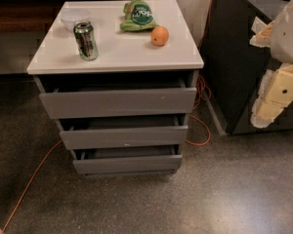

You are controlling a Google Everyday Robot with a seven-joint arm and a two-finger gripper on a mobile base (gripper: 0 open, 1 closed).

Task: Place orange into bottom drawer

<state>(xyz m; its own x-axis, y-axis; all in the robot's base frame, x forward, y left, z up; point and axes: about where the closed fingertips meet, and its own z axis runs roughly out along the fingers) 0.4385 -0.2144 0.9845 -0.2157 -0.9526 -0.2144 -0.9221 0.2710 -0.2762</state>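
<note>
The orange (159,35) rests on the white top of a small grey drawer unit, near its right edge, just below a green snack bag (138,16). The bottom drawer (127,164) is the lowest of three grey fronts and stands slightly pulled out, a dark gap showing above its front. My gripper (276,84) hangs at the far right of the view, off to the side of the unit, well away from the orange and well above the height of the top drawer. It holds nothing that I can see.
A dark drinks can (86,40) and a white bowl (74,17) stand on the left of the cabinet top (117,55). A dark cabinet (234,62) stands to the right. An orange cable (201,126) runs over the speckled floor.
</note>
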